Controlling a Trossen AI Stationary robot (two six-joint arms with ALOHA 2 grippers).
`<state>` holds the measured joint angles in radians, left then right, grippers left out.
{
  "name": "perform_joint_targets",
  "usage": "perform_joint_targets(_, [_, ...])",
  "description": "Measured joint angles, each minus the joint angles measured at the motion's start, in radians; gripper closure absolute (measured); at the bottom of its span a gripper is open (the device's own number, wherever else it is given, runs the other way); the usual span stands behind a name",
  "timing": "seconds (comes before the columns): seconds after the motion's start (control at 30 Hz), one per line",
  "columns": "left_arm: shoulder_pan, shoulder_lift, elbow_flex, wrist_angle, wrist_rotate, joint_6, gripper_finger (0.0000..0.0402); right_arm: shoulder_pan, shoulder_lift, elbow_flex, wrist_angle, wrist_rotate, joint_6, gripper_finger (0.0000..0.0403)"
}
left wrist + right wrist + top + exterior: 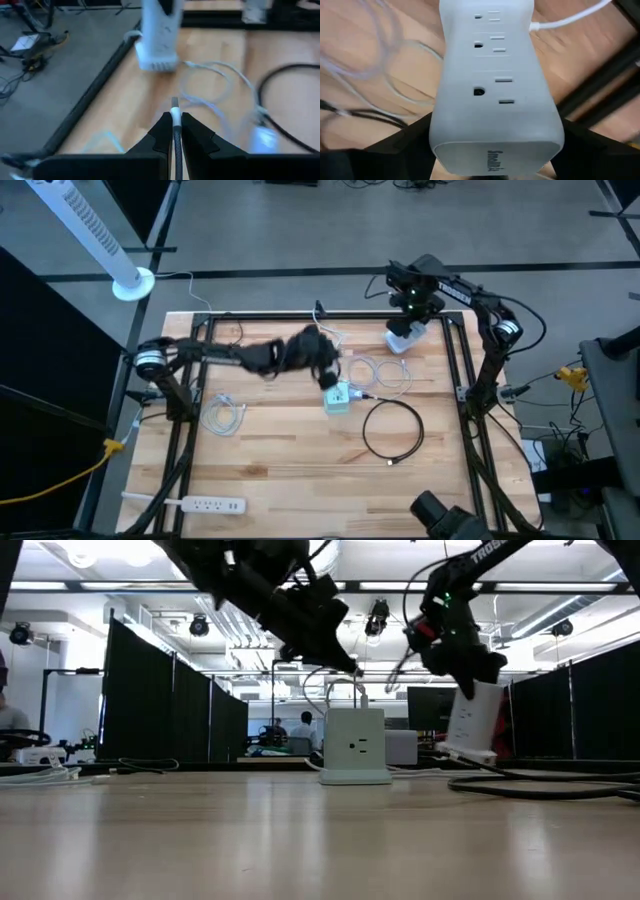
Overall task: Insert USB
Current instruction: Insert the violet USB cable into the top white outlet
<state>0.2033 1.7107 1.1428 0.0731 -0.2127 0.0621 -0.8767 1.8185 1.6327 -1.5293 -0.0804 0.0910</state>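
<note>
My left gripper (174, 118) is shut on a dark USB cable, whose metal plug (174, 103) sticks out past the fingertips. It hovers over the table's middle (326, 370), just above a pale cube charger (337, 398) (355, 745) that stands on the wood. My right gripper (410, 315) is at the far right of the table, holding a white power strip (492, 75) (474, 718). The strip shows its outlets in the right wrist view and also appears ahead of the left gripper (157, 35). My left gripper pinches the USB cable just behind its plug (175, 116) between the two fingertips, with the cable running back along the fingers. The plug points forward and down toward the table, lifted clear. My right gripper pinches the power strip at one end (492, 145), one finger on each long side. It comes from above. The strip hangs tilted below the fingers (474, 718); whether its lower end (468, 752) touches the table I cannot tell.
A black cable loop (392, 430) lies right of the charger toward the near edge. White cable coils lie beside the charger (378, 372) and on the left (225, 416). A second white power strip (200, 503) sits at the near left corner. A black frame (462, 365) borders the table.
</note>
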Motion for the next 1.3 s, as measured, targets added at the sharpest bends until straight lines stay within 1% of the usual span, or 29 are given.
perform_joint_targets(0.1, [0.063, 0.023, 0.049, -0.028, 0.019, 0.036, 0.0387, 0.017, 0.021, 0.031, -0.009, -0.036, 0.006, 0.011])
perform_joint_targets(0.17, [0.087, 0.037, 0.069, -0.06, 0.036, 0.046, 0.0387, 0.027, 0.043, 0.048, -0.04, -0.06, 0.007, 0.011])
perform_joint_targets(0.3, [0.096, 0.069, 0.094, -0.06, 0.103, 0.076, 0.0387, 0.045, 0.051, 0.066, -0.039, -0.13, -0.002, 0.011])
perform_joint_targets(0.4, [0.093, 0.102, 0.109, -0.056, 0.108, 0.101, 0.0387, 0.047, 0.052, 0.066, -0.034, -0.161, -0.026, 0.011])
perform_joint_targets(0.47, [0.094, 0.122, 0.121, -0.051, 0.11, 0.104, 0.0387, 0.04, 0.068, 0.066, -0.02, -0.167, -0.002, 0.011])
perform_joint_targets(0.57, [0.094, 0.159, 0.142, -0.039, 0.118, 0.107, 0.0387, 0.037, 0.11, 0.071, 0.011, -0.165, 0.035, 0.011])
perform_joint_targets(0.67, [0.093, 0.188, 0.144, -0.048, 0.122, 0.11, 0.0387, 0.045, 0.149, 0.074, 0.033, -0.163, 0.026, 0.011])
perform_joint_targets(0.77, [0.092, 0.193, 0.144, -0.047, 0.122, 0.116, 0.0387, 0.05, 0.164, 0.075, 0.139, -0.156, -0.004, 0.011])
perform_joint_targets(0.87, [0.094, 0.193, 0.14, -0.049, 0.122, 0.126, 0.0387, 0.05, 0.145, 0.065, 0.201, -0.157, -0.014, 0.011])
perform_joint_targets(0.97, [0.094, 0.193, 0.138, -0.055, 0.121, 0.136, 0.0387, 0.051, 0.112, 0.067, 0.312, -0.144, -0.023, 0.011])
perform_joint_targets(1.1, [0.096, 0.192, 0.138, -0.056, 0.12, 0.136, 0.0387, 0.056, 0.07, 0.06, 0.29, -0.101, -0.037, 0.011])
perform_joint_targets(1.3, [0.094, 0.191, 0.138, -0.069, 0.118, 0.125, 0.0387, 0.059, 0.051, 0.062, 0.313, -0.094, -0.025, 0.011])
